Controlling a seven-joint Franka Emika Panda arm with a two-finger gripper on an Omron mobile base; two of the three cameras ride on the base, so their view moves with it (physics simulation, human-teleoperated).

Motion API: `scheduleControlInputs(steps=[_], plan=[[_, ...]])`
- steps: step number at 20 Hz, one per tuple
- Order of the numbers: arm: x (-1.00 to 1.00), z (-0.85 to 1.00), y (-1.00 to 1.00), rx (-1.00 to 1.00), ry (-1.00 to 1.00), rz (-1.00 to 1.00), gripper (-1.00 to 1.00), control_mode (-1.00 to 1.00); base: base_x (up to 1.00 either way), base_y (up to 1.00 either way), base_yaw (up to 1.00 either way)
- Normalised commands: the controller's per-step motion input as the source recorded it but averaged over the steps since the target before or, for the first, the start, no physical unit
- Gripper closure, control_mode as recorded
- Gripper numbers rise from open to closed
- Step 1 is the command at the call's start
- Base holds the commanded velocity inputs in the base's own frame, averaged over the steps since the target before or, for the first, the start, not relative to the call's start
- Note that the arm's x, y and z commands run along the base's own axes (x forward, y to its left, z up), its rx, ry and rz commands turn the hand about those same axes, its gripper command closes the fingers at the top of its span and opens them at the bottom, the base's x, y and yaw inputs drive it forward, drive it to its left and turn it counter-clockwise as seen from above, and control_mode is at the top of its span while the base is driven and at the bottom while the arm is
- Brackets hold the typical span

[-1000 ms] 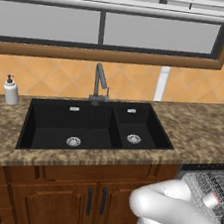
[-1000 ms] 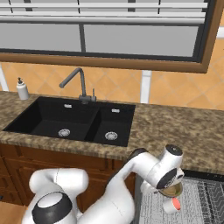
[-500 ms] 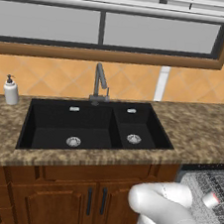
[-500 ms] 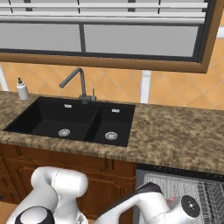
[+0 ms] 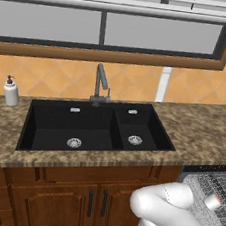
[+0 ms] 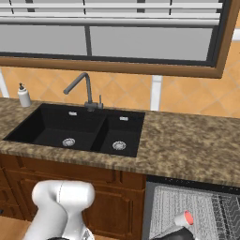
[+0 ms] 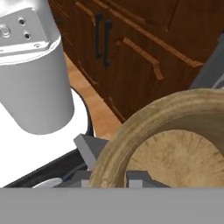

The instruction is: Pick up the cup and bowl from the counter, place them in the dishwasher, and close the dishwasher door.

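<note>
In the hand view the gripper (image 7: 114,178) is closed on the rim of the bowl (image 7: 175,144), with one finger (image 7: 89,148) outside the rim and the other inside. The fingers stand only a little apart, and the tan-brown bowl is held low before the wooden cabinets (image 7: 131,52). The cup (image 5: 213,201) lies on its side in the rack of the dishwasher (image 5: 209,185), under the counter (image 5: 203,132).

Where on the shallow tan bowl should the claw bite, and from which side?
Grip the thick rim of the shallow tan round bowl, one finger inside and one outside, coming over its near edge. The bowl looks too wide to span, and the claw pinches that rim this way now.
</note>
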Motion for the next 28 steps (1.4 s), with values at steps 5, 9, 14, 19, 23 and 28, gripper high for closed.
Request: scheduleControlInputs(steps=[5,9,14,19,23,28], plan=[[0.36,-0.34,0.00,0.25,0.00,0.11,1.00,-1.00,0.00,0.00,0.00],[0.47,-0.52,0.00,0.25,0.00,0.15,1.00,-1.00,0.00,0.00,0.00],[0.67,-0.47,-0.02,0.23,-0.06,0.18,1.00,-1.00,0.00,0.00,0.00],[0.88,-0.17,-0.12,0.07,-0.04,0.15,1.00,-1.00,0.00,0.00,0.00],[0.74,-0.54,-0.10,0.02,-0.15,0.08,1.00,-1.00,0.00,0.00,0.00],[0.57,-0.86,0.00,0.00,-0.26,0.00,1.00,-1.00,0.00,0.00,0.00]])
